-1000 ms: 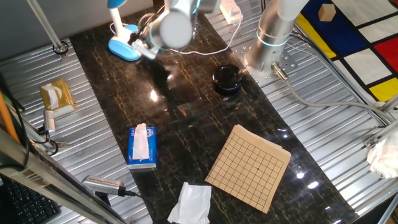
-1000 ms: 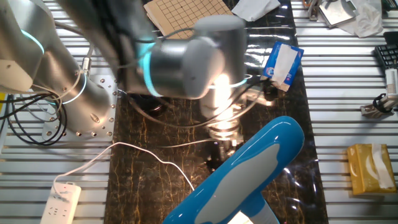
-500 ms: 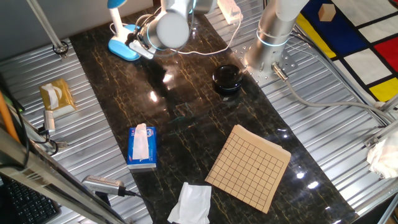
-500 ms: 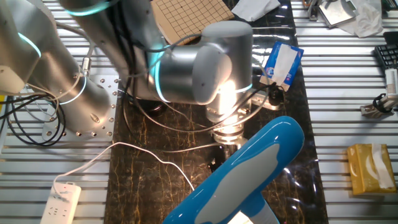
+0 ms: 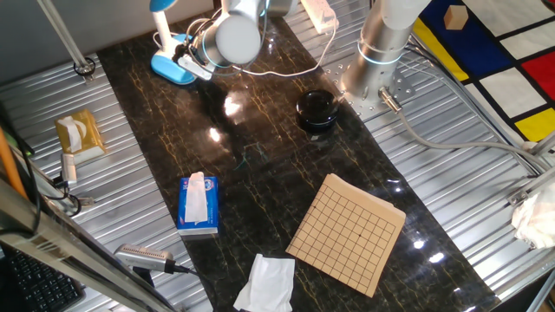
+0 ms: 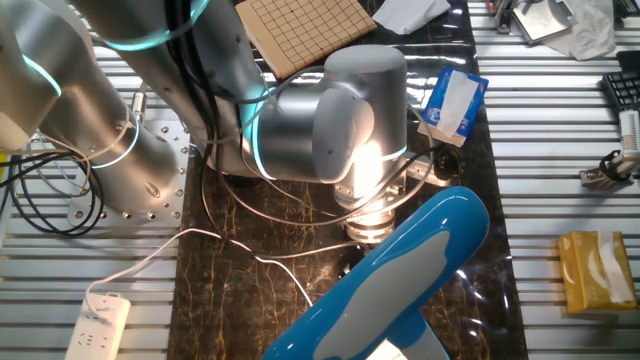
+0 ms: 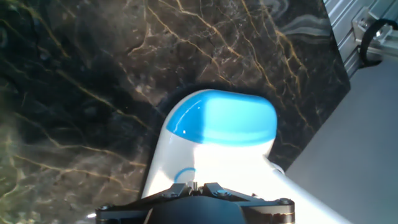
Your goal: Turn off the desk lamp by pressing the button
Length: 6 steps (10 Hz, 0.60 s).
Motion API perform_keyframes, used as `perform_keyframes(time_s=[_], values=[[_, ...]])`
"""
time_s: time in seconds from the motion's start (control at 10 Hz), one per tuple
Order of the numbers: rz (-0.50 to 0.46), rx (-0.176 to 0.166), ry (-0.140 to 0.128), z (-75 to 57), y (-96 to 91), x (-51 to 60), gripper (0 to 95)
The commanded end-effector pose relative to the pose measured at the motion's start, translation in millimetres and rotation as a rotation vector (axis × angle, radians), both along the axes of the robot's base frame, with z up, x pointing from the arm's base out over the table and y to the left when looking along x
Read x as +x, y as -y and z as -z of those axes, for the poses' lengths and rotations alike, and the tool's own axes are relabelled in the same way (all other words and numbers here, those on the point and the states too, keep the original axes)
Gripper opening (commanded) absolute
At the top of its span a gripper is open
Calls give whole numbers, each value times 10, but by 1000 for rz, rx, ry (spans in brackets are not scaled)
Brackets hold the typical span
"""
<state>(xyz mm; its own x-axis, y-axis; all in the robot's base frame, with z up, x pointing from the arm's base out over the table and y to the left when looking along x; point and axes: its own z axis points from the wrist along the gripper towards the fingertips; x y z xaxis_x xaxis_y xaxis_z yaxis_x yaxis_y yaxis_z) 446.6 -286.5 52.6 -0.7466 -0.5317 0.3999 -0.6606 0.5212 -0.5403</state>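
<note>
Moved the gripper (image 5: 184,62) over the last second from just off the desk lamp (image 5: 173,68) base to right against it at the far left of the table (image 5: 260,173); hand view sat directly over the whitish top face, so press looked imminent or under way. Fingers closed, tips visible in hand view. Dark glossy marble with bright glare near the base, ribbed metal all round.
</note>
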Motion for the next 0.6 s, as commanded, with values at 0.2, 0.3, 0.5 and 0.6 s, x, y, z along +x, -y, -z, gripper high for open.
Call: perform_keyframes(time_s=[0.2, 0.3, 0.5, 0.6], values=[[-4, -1, 6, 42, 21, 26, 0], [-5, -3, 4, 40, 26, 31, 0], [-8, -3, 1, 49, 29, 43, 0], [-8, -3, 1, 70, 34, 43, 0]])
